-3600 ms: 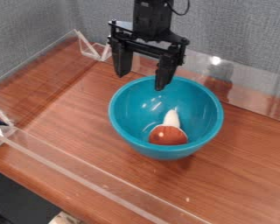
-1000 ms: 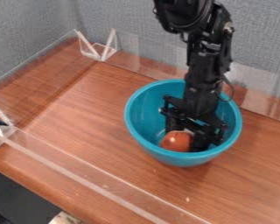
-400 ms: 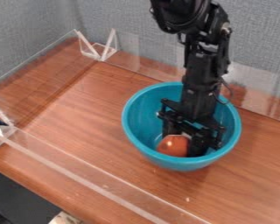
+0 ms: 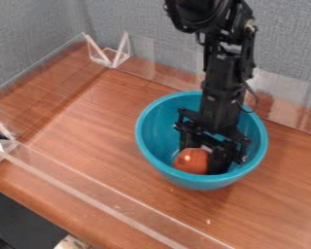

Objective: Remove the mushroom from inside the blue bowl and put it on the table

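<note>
The pincer (image 4: 213,146) reaches down from twelve to one o'clock on a black arm (image 4: 224,68), its tips inside the glossy teal-blue bowl (image 4: 155,126). The mushroom (image 4: 192,161) lies in the bowl, toward six o'clock from its middle and near the front wall; its orange-brown cap faces the camera, while the stem is mostly hidden by the dark fingers. These fingers are right at the mushroom, partly over its side toward two o'clock, but dark parts overlap so much there that I cannot tell whether they are open, closed or gripping it. The bowl sits upright on the reddish-brown wood-grain tabletop (image 4: 93,146), to the three o'clock side of the view's middle. At eleven o'clock, near the back edge, stands a white angular frame (image 4: 109,53); at nine o'clock another pale frame (image 4: 0,146) is cut off by the picture's edge. A grey wall (image 4: 54,29) rises behind, and a pale line (image 4: 106,207) crosses the wood at seven o'clock.
</note>
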### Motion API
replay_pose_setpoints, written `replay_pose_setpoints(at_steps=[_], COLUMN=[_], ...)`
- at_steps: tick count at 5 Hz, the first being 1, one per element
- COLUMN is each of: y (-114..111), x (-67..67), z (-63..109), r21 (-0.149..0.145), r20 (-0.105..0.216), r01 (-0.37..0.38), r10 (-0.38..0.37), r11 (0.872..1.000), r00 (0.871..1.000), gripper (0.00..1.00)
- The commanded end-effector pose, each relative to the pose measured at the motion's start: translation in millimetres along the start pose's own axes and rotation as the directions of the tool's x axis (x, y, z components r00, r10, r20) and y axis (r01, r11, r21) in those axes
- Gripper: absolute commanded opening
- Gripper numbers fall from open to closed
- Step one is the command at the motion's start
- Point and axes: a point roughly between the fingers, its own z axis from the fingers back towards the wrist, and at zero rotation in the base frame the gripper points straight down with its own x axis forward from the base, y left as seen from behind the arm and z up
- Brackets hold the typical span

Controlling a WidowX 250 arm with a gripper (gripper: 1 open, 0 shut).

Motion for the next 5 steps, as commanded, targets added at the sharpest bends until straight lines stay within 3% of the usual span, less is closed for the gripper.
replay_pose_setpoints(at_steps=[1, 3, 4, 5], y=[0.6, -1.5, -7.1, -4.7], x=[-2.9, -9.6, -18.6, -44.1], z=[29.6, 43.7, 63.3, 109.7], r21=[0.008, 0.008, 0.023, 0.07], r20=[0.085, 0.104, 0.138, 0.209], r01=[0.008, 0.012, 0.024, 0.007], r10=[-0.009, -0.013, -0.027, -0.021], r11=[1.0, 1.0, 0.999, 0.998], r00=[0.996, 0.994, 0.99, 0.978], gripper=[0.0, 0.0, 0.0, 0.0])
